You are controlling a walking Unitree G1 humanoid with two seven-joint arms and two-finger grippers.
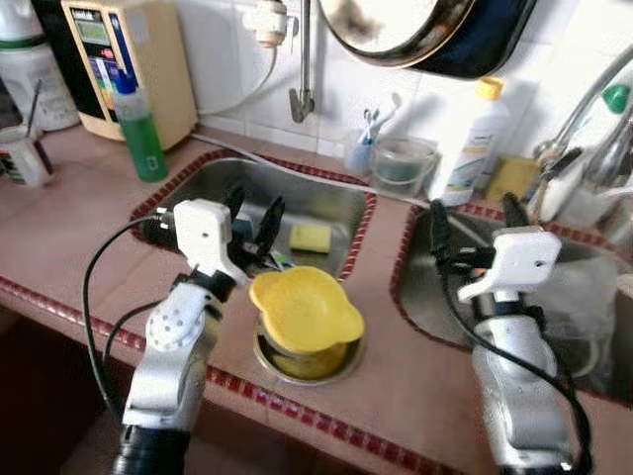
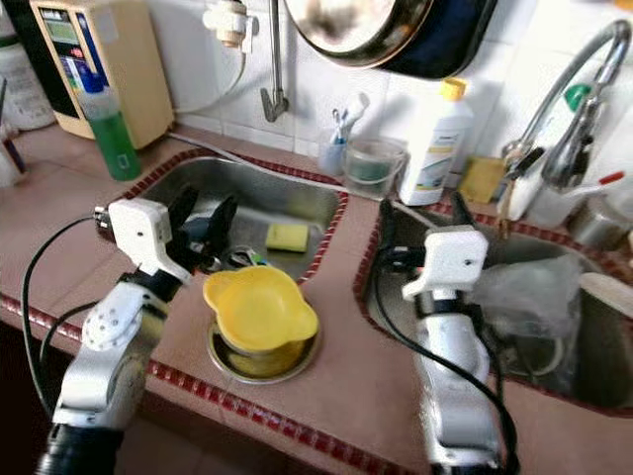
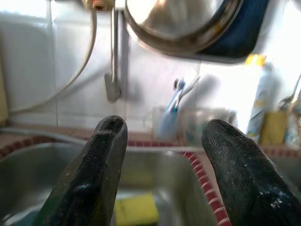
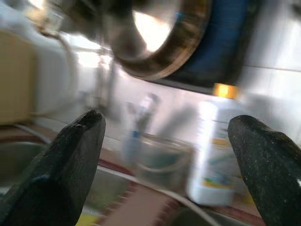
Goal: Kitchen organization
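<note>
A yellow bowl [image 1: 305, 312] rests tilted on a round metal container [image 1: 309, 362] on the counter between two sinks. My left gripper [image 1: 253, 220] hovers open over the near edge of the left sink [image 1: 203, 184], just behind and left of the bowl, holding nothing. A yellow sponge [image 1: 311, 237] lies in that sink, seen too past the left fingers [image 3: 96, 174] as the sponge [image 3: 136, 210]. My right gripper [image 1: 475, 223] stands open over the right sink [image 1: 420, 297], empty, its fingers [image 4: 70, 160] wide apart.
At the back stand a green bottle [image 1: 140, 129], a beige appliance [image 1: 134, 59], a clear cup with brushes [image 1: 401, 163], a white bottle with yellow cap [image 1: 475, 143] and a tap [image 1: 588, 109]. A pan [image 1: 415, 30] hangs on the tiled wall. Clear plastic [image 2: 534, 287] lies in the right sink.
</note>
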